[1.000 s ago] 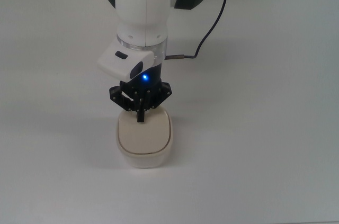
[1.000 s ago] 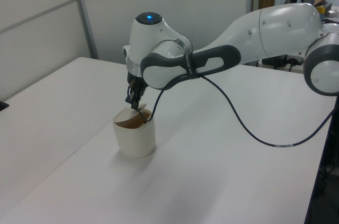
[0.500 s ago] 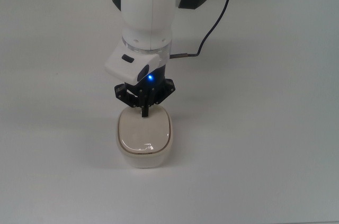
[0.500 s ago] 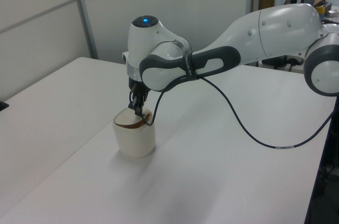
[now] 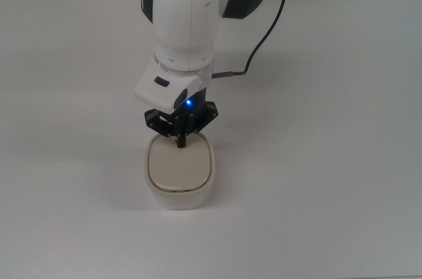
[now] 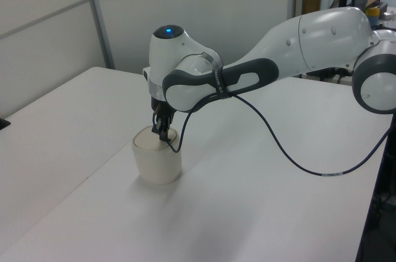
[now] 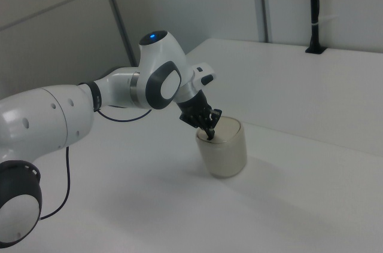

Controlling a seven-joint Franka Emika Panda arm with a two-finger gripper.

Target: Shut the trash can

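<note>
Standing on the tabletop [image 5: 330, 160], the trash can [image 5: 179, 190] directly beneath the gripper [image 5: 180, 142], fingers pinched together, pressing on the lid's [image 5: 179, 167] far edge (top view's upper end). Lying flat now, apparently closed.

Trash can [image 5: 179, 173] lid's rear edge behind the end effector [image 5: 180, 142].

White table [image 6: 260, 200], pale panelled walls [image 6: 204, 2], dark post [image 7: 313, 8]
</note>
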